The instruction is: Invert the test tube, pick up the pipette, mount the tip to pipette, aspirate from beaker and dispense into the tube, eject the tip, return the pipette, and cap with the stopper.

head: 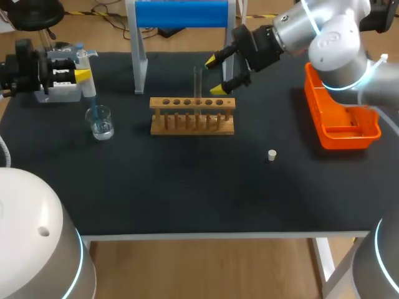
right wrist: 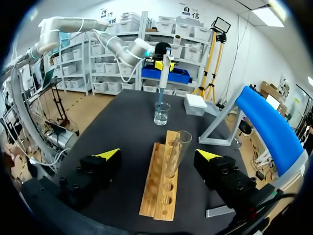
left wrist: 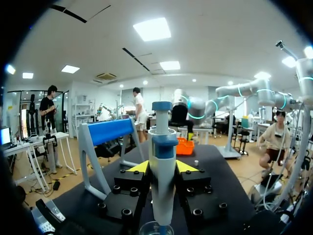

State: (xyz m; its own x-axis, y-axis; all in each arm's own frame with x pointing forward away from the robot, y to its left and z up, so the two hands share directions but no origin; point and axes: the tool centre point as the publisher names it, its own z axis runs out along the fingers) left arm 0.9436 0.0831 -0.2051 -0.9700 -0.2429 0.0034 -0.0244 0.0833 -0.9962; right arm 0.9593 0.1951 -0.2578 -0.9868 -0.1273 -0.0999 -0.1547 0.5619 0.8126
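Grips the pipette [left wrist: 161, 186] upright in the left pincer [left wrist: 162, 167] near the far left corner of the desk [head: 187, 187], with the yellow fingers pressed to its barrel from both sides. Points the blue tip [head: 91, 103] straight down into the mouth of the beaker [head: 100, 122], a clear glass with a little liquid at the bottom, standing just in front of a white box [right wrist: 197, 104] by the left edge. Holds the right pincer [head: 216, 75] wide open over the far side of the desk, fingers spread to the right of the test tube [head: 198, 82] and still short of its glass. Shows the test tube upright, mouth up, seated in a hole of the wooden rack [head: 192, 116] near the middle of the desk. Leaves the stopper [head: 272, 154] lying alone on the dark surface toward the right, well apart from the rack. Has an orange bin [head: 341, 121] at the right edge and a blue-topped stand [head: 181, 14] at the far edge, behind the rack.
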